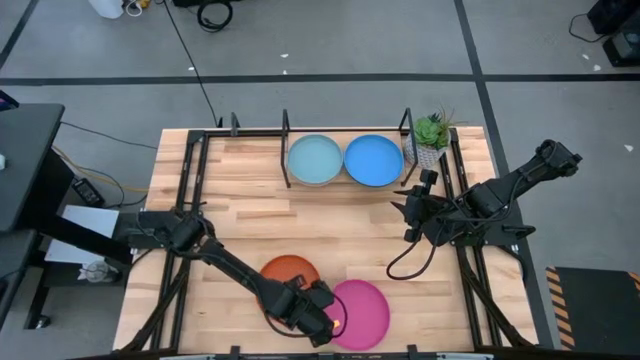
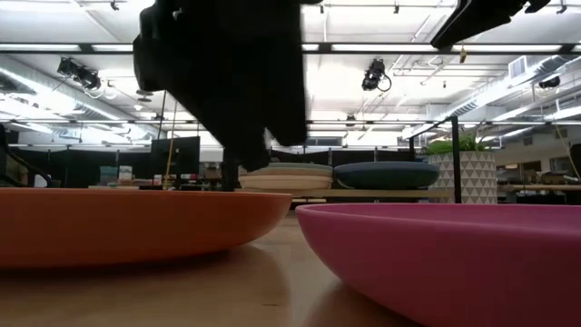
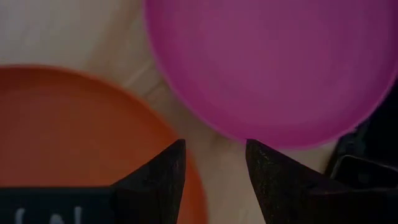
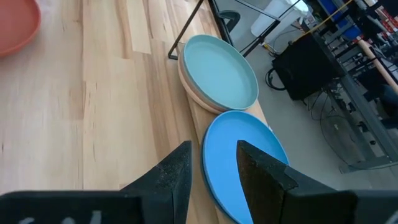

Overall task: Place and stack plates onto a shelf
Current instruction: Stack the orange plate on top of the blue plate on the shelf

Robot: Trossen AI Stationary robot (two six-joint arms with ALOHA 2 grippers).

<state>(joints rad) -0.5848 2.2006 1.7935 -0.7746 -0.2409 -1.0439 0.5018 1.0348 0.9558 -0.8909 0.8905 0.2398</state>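
Nearest the front edge of the pale wooden bench [image 1: 250, 215], the left pincer [image 1: 328, 322] hangs low over the gap between the round shallow orange plate [image 1: 285, 272] and the round shallow pink plate [image 1: 362, 312], its fingers spread and holding nothing; the two plates lie side by side, close but seemingly not touching, though the arm hides the spot from above. The step in hand looks like choosing one of these two for pickup; the next move calls for lowering the fingers astride the orange plate's rim, which curves up clear of the wood.

Farther back, the right pincer [image 1: 408, 222] waits, also parted and empty, near the low black metal-rod shelf [image 1: 286, 128]; there a round light teal plate [image 1: 315, 159] tops a stack beside a round blue plate [image 1: 373, 160], with a small potted green plant [image 1: 431, 135] just beyond. Open wood between front plates and shelf leaves a free path; the shelf's upright posts narrow the entry.
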